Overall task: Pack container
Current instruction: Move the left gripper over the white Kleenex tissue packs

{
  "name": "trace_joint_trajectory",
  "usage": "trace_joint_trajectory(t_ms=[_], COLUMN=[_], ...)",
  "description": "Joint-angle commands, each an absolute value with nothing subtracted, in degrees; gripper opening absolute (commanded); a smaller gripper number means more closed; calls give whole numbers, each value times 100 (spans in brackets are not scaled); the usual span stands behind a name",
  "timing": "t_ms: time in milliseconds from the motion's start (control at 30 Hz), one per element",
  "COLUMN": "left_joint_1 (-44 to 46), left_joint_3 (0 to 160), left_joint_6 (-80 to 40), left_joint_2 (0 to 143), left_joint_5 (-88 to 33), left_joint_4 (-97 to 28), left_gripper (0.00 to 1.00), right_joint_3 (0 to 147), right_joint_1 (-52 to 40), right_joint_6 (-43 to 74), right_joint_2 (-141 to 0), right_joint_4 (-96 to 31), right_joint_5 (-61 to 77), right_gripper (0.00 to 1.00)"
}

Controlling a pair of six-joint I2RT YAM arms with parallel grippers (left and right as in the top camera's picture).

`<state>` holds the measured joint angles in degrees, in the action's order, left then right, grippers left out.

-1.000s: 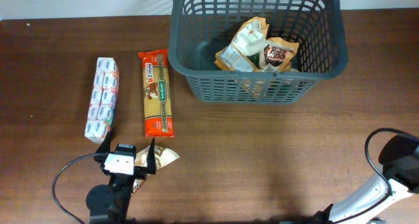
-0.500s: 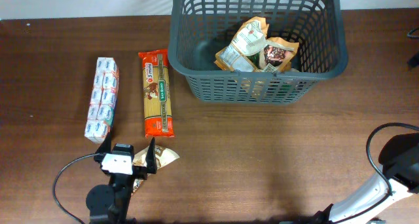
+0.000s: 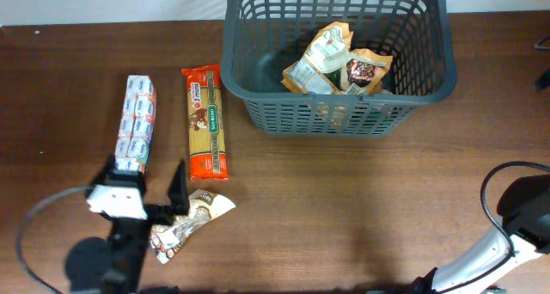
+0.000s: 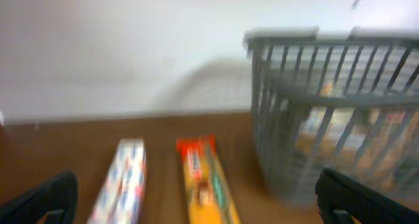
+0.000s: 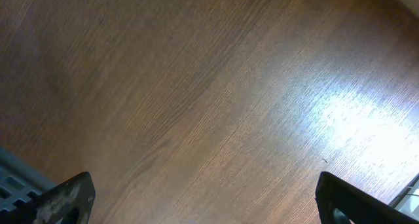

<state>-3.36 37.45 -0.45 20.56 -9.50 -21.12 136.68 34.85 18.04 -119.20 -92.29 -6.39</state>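
The left gripper point(image 3: 144, 178) has slid left, wide open and empty. Now the snack packet point(image 3: 191, 218) shows at lower left, not packed yet. The basket point(image 3: 326, 118) sits upper right. The right gripper point(image 5: 203, 192) is open too.

Wood table, plastic basket, film-wrapped packs.
Table point(image 5: 216, 99): brown wood grain, smooth, semi-gloss, w/ glare patch below right gripper point(image 5: 209, 201). Container point(image 3: 236, 36), ahead-right of left gripper point(image 3: 144, 178): dk grey plastic, matt. Pasta pack point(image 3: 206, 122) & blue-white pack point(image 3: 135, 131) just ahead of it: glossy film. Pouch point(image 3: 191, 218) at its right finger: crinkled, shiny. Fingers point(image 4: 39, 198): matt black.
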Motion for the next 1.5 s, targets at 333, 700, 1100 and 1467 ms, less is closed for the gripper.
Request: trace_joint_trajectory(t_ms=[333,700,1100,1467], left_joint_1=[-327,-327,-506,-917], left_joint_3=[5795,8580,8973,9828], left_joint_6=[609,827,217,301], left_joint_2=[3839,7369,9174,9185], left_joint_5=[-919,-43,-602,-550], left_joint_4=[-3109,-6263,-6156,-6560], left_gripper=[99,99,99,99], right_joint_3=[13633,13633,13633,13633], right_joint_1=[3479,3479,3479,3479], right_joint_6=[1874,1876,1876,1876], right_joint_2=[-11848,-11848,-11848,-11848], right_joint_4=[-9209,-9209,-9209,-9209], right_joint_5=[-646,-648,-648,-646], right_gripper=[99,99,99,99])
